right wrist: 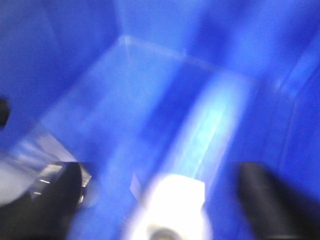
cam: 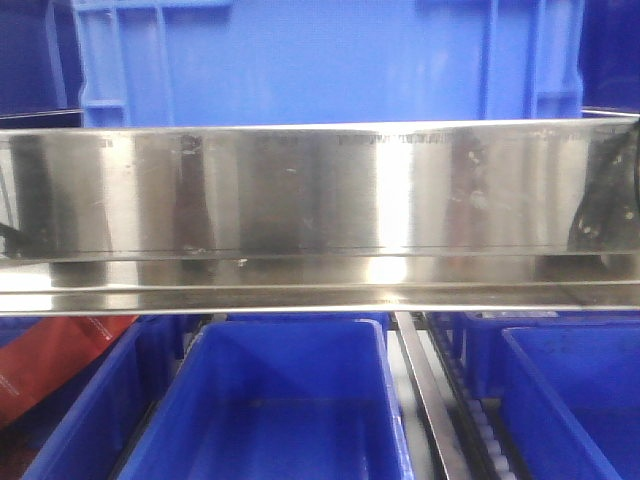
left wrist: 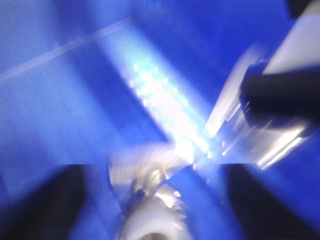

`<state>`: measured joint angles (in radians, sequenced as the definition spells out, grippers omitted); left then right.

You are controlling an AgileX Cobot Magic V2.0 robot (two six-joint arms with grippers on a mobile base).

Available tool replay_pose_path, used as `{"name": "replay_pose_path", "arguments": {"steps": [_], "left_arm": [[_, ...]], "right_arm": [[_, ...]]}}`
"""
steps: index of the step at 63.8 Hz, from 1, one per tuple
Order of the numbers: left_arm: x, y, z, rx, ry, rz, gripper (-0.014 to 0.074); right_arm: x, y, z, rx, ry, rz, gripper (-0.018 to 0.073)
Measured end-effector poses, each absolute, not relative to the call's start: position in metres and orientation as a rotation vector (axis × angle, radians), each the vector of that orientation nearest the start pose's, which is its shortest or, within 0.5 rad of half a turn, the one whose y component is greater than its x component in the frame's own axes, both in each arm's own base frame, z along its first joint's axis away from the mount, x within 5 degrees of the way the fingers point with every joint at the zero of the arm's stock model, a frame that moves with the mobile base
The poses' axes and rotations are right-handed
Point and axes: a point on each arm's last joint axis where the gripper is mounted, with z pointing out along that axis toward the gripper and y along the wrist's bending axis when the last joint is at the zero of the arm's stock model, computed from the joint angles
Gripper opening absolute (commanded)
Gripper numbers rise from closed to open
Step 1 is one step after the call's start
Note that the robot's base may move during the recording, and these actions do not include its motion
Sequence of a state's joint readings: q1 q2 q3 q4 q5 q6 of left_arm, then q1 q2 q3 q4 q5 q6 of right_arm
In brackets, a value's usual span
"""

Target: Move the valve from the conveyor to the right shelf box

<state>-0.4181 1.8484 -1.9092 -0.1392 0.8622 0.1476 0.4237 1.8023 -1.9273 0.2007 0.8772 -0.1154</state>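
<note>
Every wrist view is smeared by motion. In the left wrist view the valve (left wrist: 145,167) is a silvery ringed blur with a whitish lower part, over the floor of a blue box (left wrist: 60,110). My left gripper (left wrist: 155,170) is open: its dark fingers (left wrist: 40,200) stand wide, with blue showing between each and the valve. My right gripper (right wrist: 160,170) is open too, over a blue box floor (right wrist: 150,90), fingers (right wrist: 270,200) far apart. A white block (right wrist: 175,205) with a hole sits low between them. A strip of the conveyor is in view.
A shiny steel shelf rail (cam: 320,210) crosses the front view. A large blue crate (cam: 320,60) stands above it, and blue boxes (cam: 280,400) sit below, one at the right (cam: 575,400). A dark part with silvery metal (left wrist: 280,95) shows at the upper right of the left wrist view.
</note>
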Motion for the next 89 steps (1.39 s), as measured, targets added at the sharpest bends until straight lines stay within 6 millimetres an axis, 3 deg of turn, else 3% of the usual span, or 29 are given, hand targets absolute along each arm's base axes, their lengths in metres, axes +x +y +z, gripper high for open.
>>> {"name": "replay_pose_path", "arguments": {"steps": [10,19,28,36,42,48,54,66,89], "left_arm": [[0.381,-0.180,0.393,0.592,2.200,-0.311,0.0587],[0.360,-0.171,0.423,0.584,2.143,-0.318,0.0520],[0.333,-0.155,0.459,0.577,2.054,-0.275,0.0311],[0.306,-0.139,0.489,0.568,1.978,-0.222,0.0047],[0.286,-0.121,0.506,0.544,1.956,-0.178,-0.0104],[0.268,-0.097,0.520,0.478,1.948,-0.145,-0.0111],[0.253,-0.070,0.519,0.400,1.967,-0.089,-0.0111],[0.219,-0.033,0.487,0.247,1.972,-0.044,-0.0111],[0.119,-0.017,0.417,0.193,1.766,-0.050,-0.0111]], "right_arm": [[0.362,0.179,0.425,-0.546,2.161,0.413,0.0553],[0.339,0.169,0.457,-0.536,2.081,0.422,0.0398],[0.307,0.154,0.493,-0.521,1.980,0.432,0.0093],[0.277,0.140,0.521,-0.510,1.894,0.424,-0.0158],[0.250,0.126,0.541,-0.501,1.825,0.400,-0.0158],[0.230,0.114,0.548,-0.490,1.799,0.389,-0.0159],[0.212,0.101,0.542,-0.466,1.796,0.376,-0.0159],[0.191,0.080,0.507,-0.408,1.800,0.327,-0.0159],[0.128,0.053,0.412,-0.360,1.734,0.298,-0.0159]]}}
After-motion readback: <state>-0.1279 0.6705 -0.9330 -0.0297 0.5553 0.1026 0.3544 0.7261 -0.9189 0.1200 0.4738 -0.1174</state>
